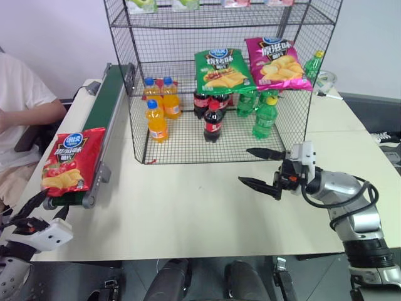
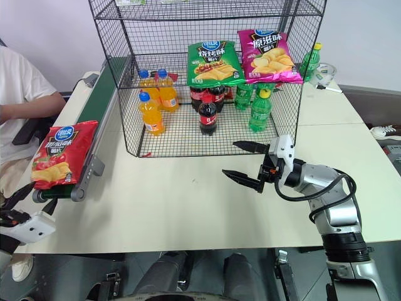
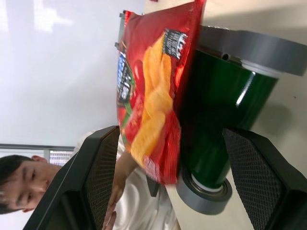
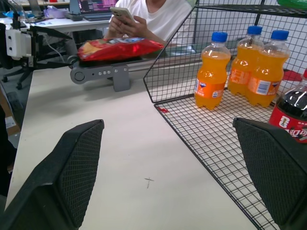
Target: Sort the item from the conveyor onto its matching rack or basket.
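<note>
Chinese lettering on chip bags (image 2: 215, 63)

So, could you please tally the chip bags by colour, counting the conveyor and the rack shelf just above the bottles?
Red chip bag, on the conveyor: 1
Green chip bag, on the rack shelf: 1
Magenta chip bag, on the same shelf: 1
Total: 3
</note>
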